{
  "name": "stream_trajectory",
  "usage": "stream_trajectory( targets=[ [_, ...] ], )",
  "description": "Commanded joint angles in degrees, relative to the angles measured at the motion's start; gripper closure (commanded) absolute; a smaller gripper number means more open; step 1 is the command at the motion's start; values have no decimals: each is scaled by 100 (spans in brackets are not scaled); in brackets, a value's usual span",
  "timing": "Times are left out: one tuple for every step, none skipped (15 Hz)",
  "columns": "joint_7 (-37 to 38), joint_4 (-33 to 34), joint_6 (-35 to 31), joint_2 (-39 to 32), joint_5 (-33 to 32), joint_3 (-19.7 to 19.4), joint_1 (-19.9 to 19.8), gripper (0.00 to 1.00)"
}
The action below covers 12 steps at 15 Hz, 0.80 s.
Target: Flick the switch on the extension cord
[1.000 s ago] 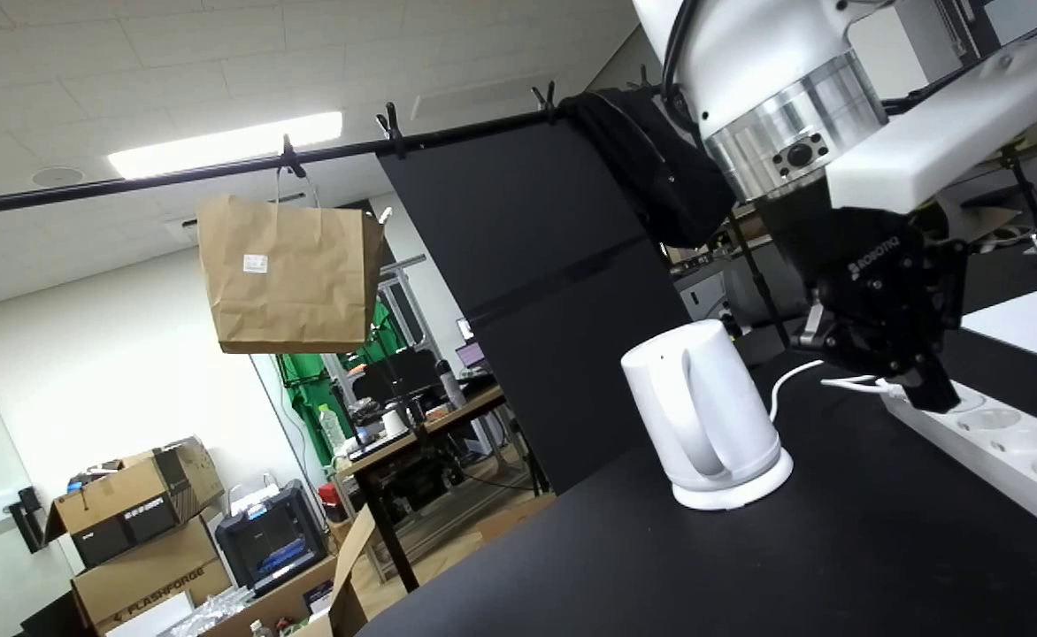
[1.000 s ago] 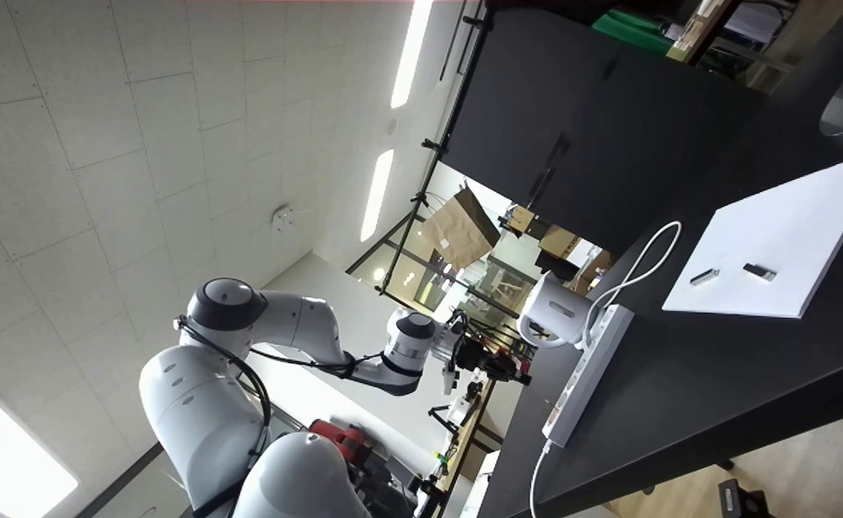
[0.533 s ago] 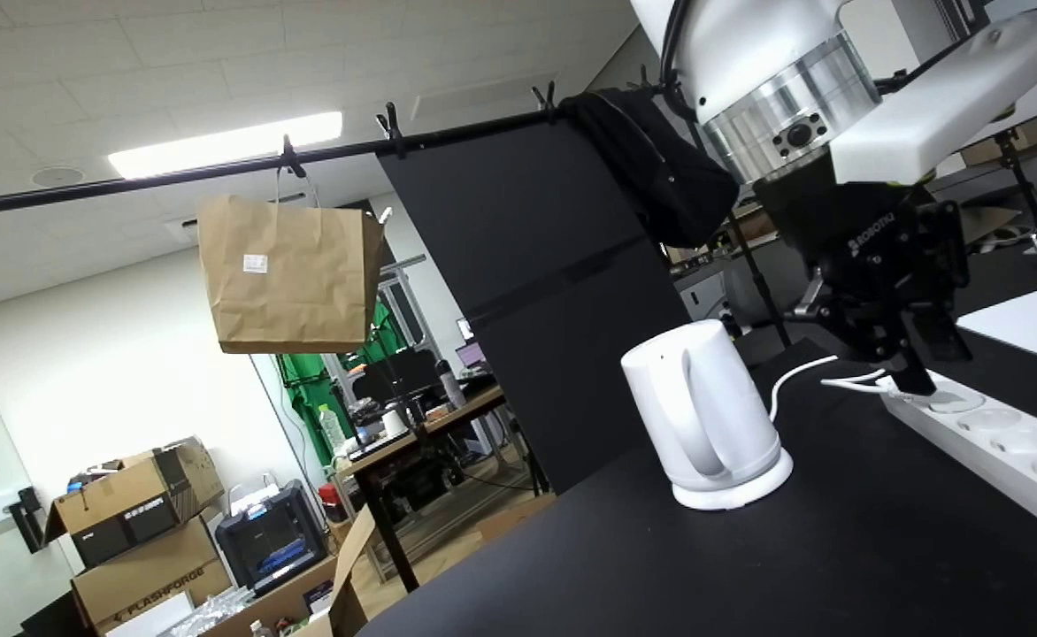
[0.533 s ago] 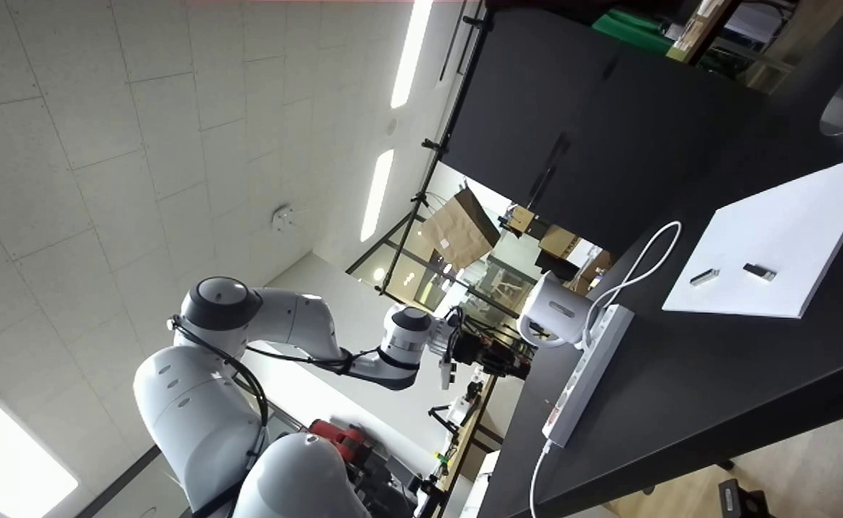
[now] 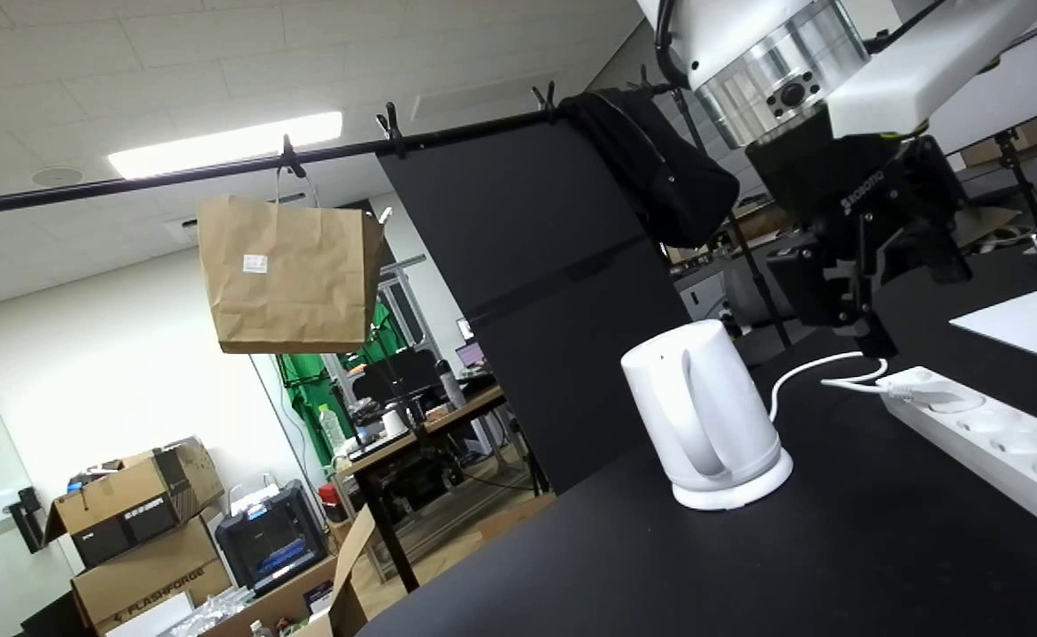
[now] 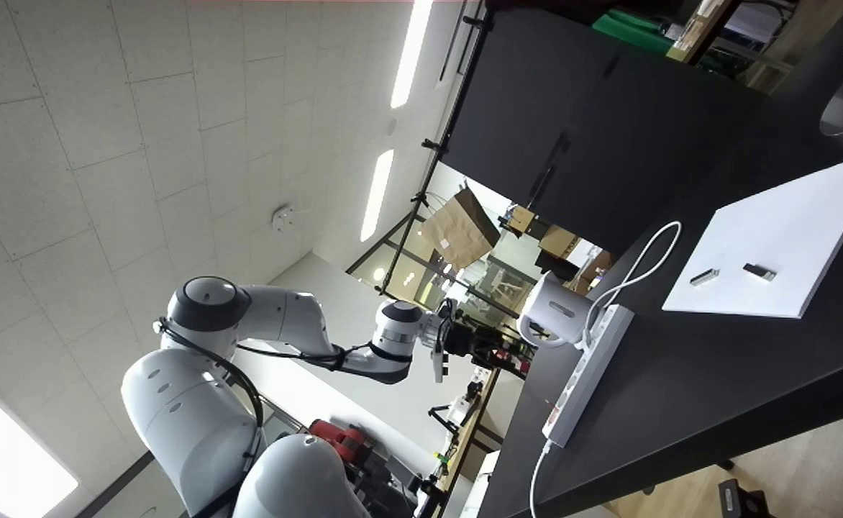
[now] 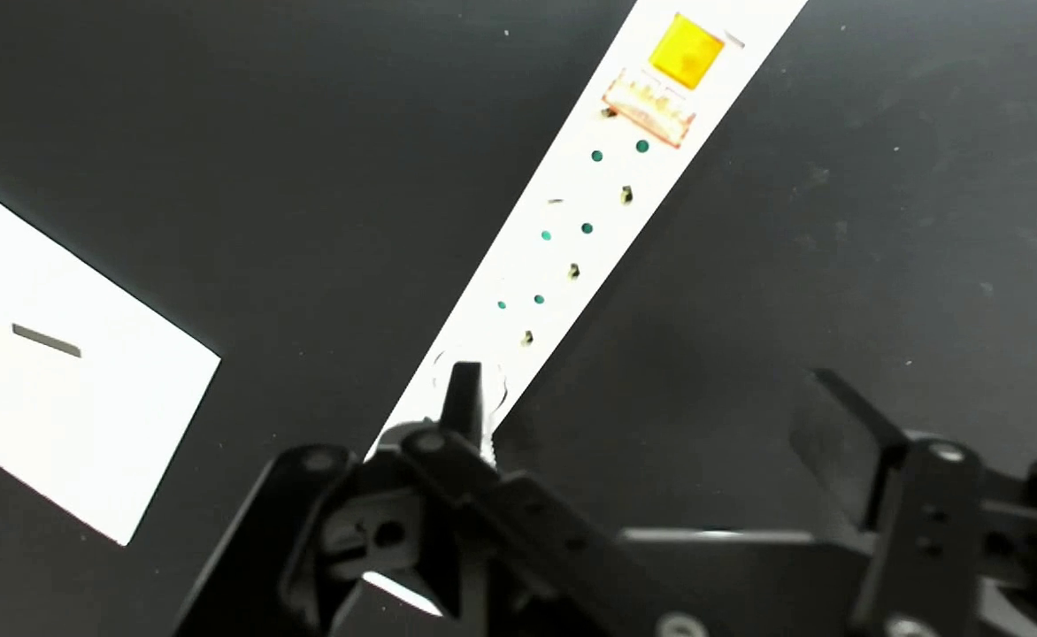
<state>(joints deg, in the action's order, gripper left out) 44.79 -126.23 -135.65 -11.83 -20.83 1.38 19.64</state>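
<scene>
The tool (image 7: 647,402) hangs over the counter (image 7: 306,177), released — its two fingers (image 7: 463,398) stand wide apart. The extension cord (image 7: 572,212), a long flat white strip, lies on the counter, lower than the tool. In the wrist view it slants from the top edge down to the tool, where one finger covers part of its plugged end. In an exterior view the tool is above and near that same end, with a gap between them; the white plug (image 5: 921,395) sits there.

The square yellow switch (image 7: 687,51) shows plainly in the wrist view alone, toward the strip's far end, past a reddish label (image 7: 651,106). The white kettle (image 5: 709,416) stands in both exterior views only, upright on the counter. An exterior view takes in the extension cord's whole length — plug at one end, white cable (image 6: 537,475) trailing from the other. There, two small dark pieces (image 6: 759,271) show on the white board (image 6: 781,223); the wrist view catches one.
</scene>
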Motion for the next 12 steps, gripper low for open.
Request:
stream_trajectory(
  targets=[
    [8,7,104,29,-83,183,-173,4],
    [-8,8,169,47,-95,206,-184,0],
    [-21,8,190,52,-95,217,-186,0],
    [-31,7,194,52,-95,222,-187,0],
    [-38,6,196,52,-96,223,-188,0],
    [-42,6,199,52,-96,224,-189,0],
    [-45,6,200,52,-96,224,-191,0],
    [-47,6,201,52,-96,224,-192,0],
    [-48,6,202,52,-96,224,-192,0],
    [-49,6,203,52,-96,224,-192,0],
    [-50,5,204,52,-96,224,-193,0],
    [-50,5,204,52,-96,225,-193,0]
  ],
)
